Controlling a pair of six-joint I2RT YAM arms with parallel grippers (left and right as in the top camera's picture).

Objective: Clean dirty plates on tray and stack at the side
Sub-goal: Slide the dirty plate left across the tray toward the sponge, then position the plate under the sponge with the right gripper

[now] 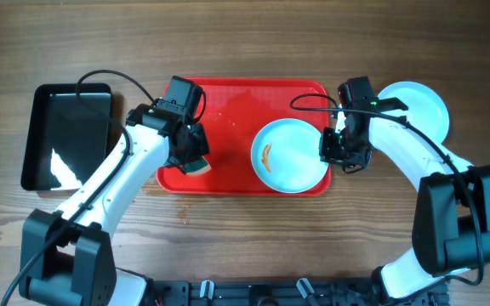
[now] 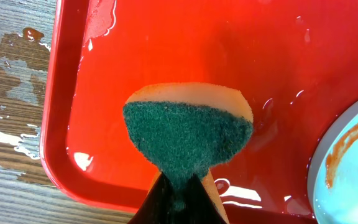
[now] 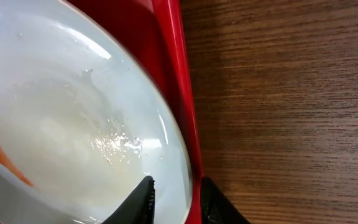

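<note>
The red tray (image 1: 228,102) lies mid-table. On its right half sits a pale blue plate (image 1: 292,157) with an orange smear (image 1: 266,155) left of its centre. A second plate (image 1: 419,106) rests on the wood to the right of the tray. My left gripper (image 1: 196,161) is shut on a green-and-orange sponge (image 2: 188,134) over the tray's near-left corner (image 2: 73,162). My right gripper (image 3: 178,186) stands open astride the plate's right rim (image 3: 173,143) and the tray's edge (image 3: 179,93), with one finger over the plate and the other outside the tray.
A black bin (image 1: 66,136) stands left of the tray. Wet patches (image 2: 11,56) mark the wood beside the tray's left edge. Water drops glisten on the tray floor (image 2: 166,50).
</note>
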